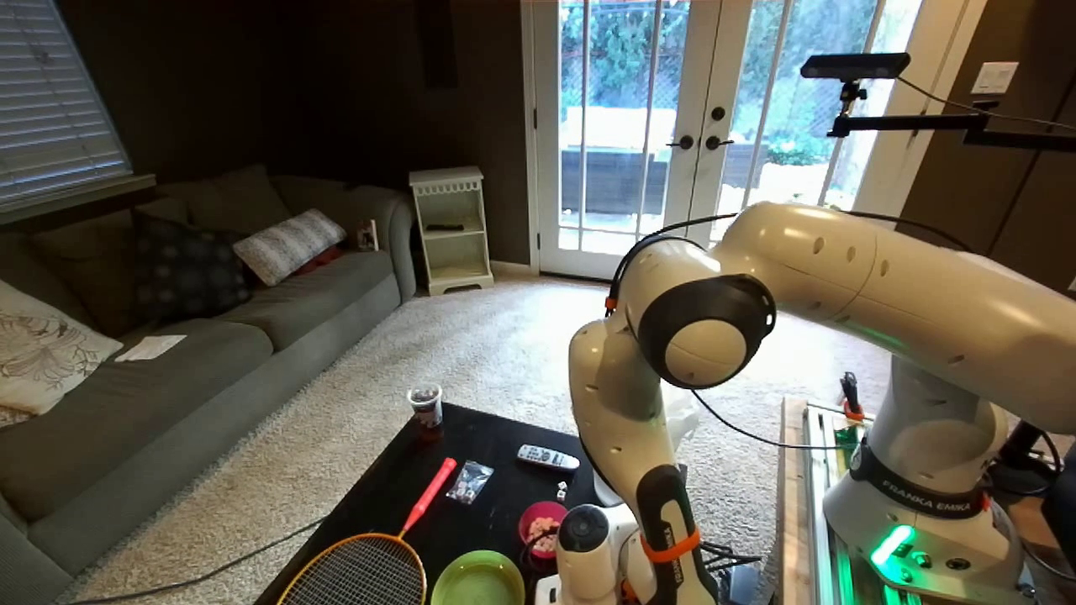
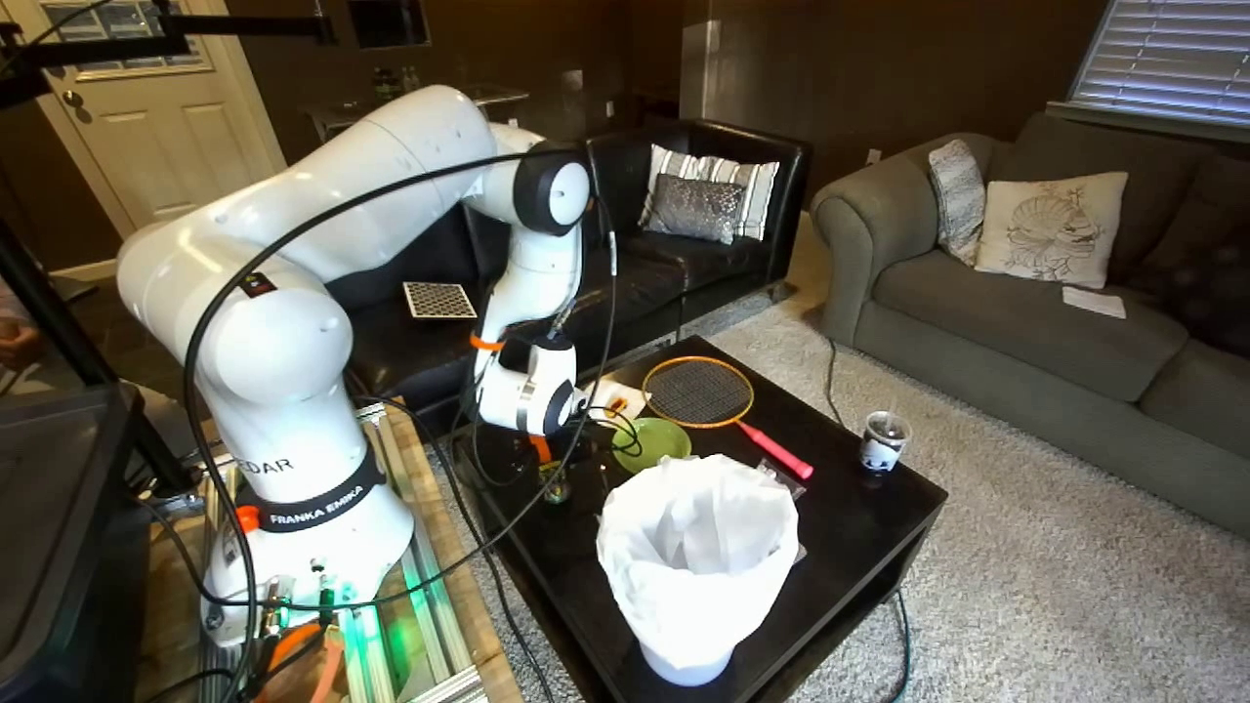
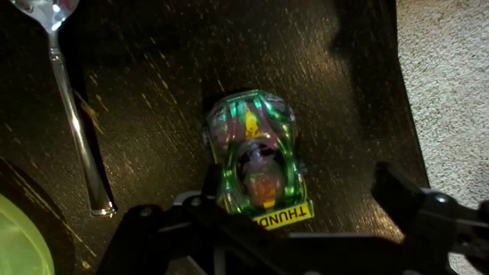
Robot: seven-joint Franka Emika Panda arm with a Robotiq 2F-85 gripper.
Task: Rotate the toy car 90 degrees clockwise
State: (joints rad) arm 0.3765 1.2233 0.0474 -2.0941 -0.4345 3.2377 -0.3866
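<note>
The white arm (image 2: 527, 293) is bent right down over the dark bench (image 2: 854, 527), and its tool (image 3: 300, 178) stands wide, the two black fingers (image 3: 397, 188) well apart in the wrist view. The toy car (image 3: 261, 152), shiny green with purplish patches, sits top side up on the bench, seen between the fingers and much closer to one than to the other. That nearer finger covers a bit of the car's side; whether the two touch, I can't tell. The end with the yellow strip (image 3: 288, 214) is toward the tool, its lettering upside down in that view, beginning THUND before black metalwork of the tool hides the rest. Well apart from the car lies a metal spoon (image 3: 73, 118), and near the end of its handle shows the rim of a green bowl (image 3: 23, 244). Farther along the bench, in both exterior views, I see a racket (image 2: 698, 392) with a pink grip and a cup (image 1: 426, 407) near the bench's edge. There's also a small pink bowl (image 1: 545, 507) with pale pieces in it, a pale remote (image 1: 548, 457) and a clear little bag (image 1: 470, 482) in an exterior view. A bin (image 2: 684, 605) with a white liner stands on the bench as well, well apart from the cup.
</note>
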